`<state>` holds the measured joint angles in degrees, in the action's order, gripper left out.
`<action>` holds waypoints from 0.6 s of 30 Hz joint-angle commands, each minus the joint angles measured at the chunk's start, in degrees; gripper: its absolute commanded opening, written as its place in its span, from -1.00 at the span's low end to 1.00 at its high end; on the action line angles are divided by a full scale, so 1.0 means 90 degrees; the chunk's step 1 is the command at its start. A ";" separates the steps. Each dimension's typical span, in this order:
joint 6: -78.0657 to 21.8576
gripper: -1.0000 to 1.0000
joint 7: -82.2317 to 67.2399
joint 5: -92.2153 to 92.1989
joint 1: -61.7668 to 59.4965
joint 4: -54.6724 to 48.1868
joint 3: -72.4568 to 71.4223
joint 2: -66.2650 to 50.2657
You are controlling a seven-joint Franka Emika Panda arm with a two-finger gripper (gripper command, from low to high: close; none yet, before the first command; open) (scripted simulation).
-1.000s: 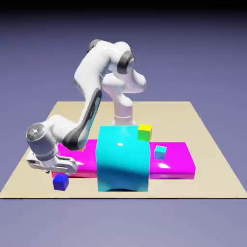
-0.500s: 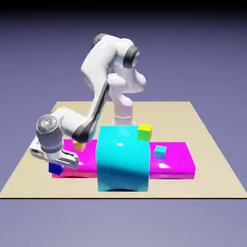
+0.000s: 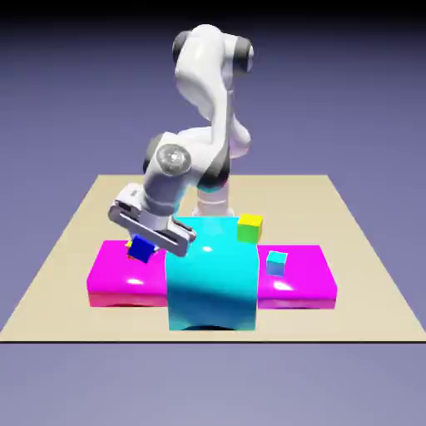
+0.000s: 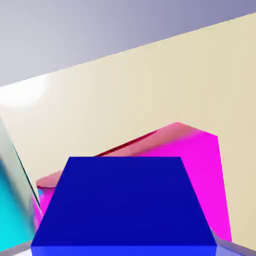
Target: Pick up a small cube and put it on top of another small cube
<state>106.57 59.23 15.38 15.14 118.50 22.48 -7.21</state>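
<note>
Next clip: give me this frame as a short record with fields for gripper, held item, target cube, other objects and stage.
gripper: gripper shut on the dark-blue cube, lifted above the magenta slab
held item: dark-blue cube, fills the lower hand view
target cube: yellow-topped cube with green sides, on the big cyan block, nothing on top of it
other objects: small cyan cube on the magenta slab
stage: cube picked up, not yet placed

Arm bent low, tilted hand (image 3: 143, 247) clamped on its load
</note>
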 commanded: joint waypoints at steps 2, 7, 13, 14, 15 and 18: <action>-0.0257 -1.00 -0.0140 -0.0232 -0.0197 -0.0005 -0.0462 0.0213; -0.0886 -1.00 -0.0549 -0.0890 -0.0667 -0.0036 -0.1615 0.0710; -0.1641 -1.00 -0.1039 -0.1679 -0.1230 -0.0073 -0.3000 0.1307; -0.1766 -1.00 -0.1121 -0.1810 -0.1323 -0.0079 -0.3230 0.1407; -0.1892 -1.00 -0.1203 -0.1942 -0.1417 -0.0085 -0.3461 0.1506; -0.1704 -1.00 -0.1229 -0.1983 -0.1439 0.0144 -0.3528 0.1541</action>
<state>91.23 48.17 -2.59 2.19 119.79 -9.28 6.66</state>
